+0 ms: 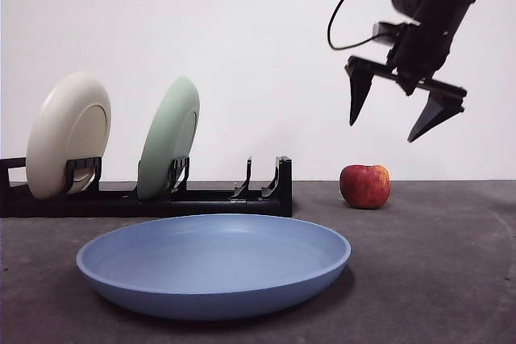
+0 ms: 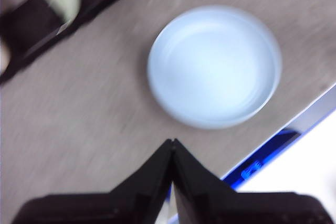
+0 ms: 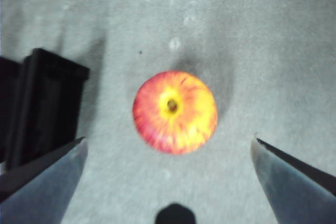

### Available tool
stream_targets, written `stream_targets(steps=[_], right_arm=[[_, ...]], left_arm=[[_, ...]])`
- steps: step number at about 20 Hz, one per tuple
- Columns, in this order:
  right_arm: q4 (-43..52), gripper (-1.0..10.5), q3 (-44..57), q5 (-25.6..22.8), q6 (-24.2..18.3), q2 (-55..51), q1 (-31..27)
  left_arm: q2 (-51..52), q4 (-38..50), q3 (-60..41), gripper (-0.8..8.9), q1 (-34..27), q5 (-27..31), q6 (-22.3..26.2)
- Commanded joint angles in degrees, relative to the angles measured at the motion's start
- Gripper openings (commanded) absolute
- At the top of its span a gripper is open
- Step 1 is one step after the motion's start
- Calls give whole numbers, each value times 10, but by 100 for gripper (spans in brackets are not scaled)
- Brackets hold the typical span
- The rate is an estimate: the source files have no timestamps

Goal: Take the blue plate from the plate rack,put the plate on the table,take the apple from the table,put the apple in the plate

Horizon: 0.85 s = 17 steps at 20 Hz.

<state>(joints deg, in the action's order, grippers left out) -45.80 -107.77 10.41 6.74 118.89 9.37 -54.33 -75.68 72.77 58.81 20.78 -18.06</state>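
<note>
The blue plate (image 1: 214, 267) lies flat on the table (image 1: 435, 279) in front of the plate rack (image 1: 145, 195); from the left wrist view the blue plate (image 2: 214, 66) appears well below. My left gripper (image 2: 172, 148) is shut and holds nothing, high above the table. The red apple (image 1: 365, 186) sits on the table to the right of the rack. My right gripper (image 1: 395, 130) hangs open in the air above the apple. The right wrist view looks straight down on the apple (image 3: 175, 112), which lies between the spread jaws of the right gripper (image 3: 168, 150), far below them.
A cream plate (image 1: 68, 133) and a pale green plate (image 1: 169, 136) stand upright in the rack's left slots. The rack's end (image 3: 44, 103) lies close beside the apple. The table's edge (image 2: 294, 124) runs near the blue plate.
</note>
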Motion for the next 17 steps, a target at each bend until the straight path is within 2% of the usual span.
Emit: stream_targets(steps=[1, 4, 9, 13, 16, 17], right_arm=[[-20, 788, -43, -18, -7, 46, 5], [-15, 788, -59, -34, -8, 81, 15], [10, 787, -59, -55, -7, 121, 27], [30, 767, -59, -60, -7, 146, 28], [30, 522, -59, -60, -7, 158, 28], [30, 381, -59, -60, -4, 159, 29]], left_arm=[[15, 2, 1, -7, -13, 5, -12], [22, 2, 1, -6, -23, 8, -10], [20, 2, 1, -6, -26, 44, -11], [20, 2, 1, -6, -26, 44, -11], [20, 2, 1, -6, -26, 48, -11], [19, 2, 1, -6, -27, 48, -11]])
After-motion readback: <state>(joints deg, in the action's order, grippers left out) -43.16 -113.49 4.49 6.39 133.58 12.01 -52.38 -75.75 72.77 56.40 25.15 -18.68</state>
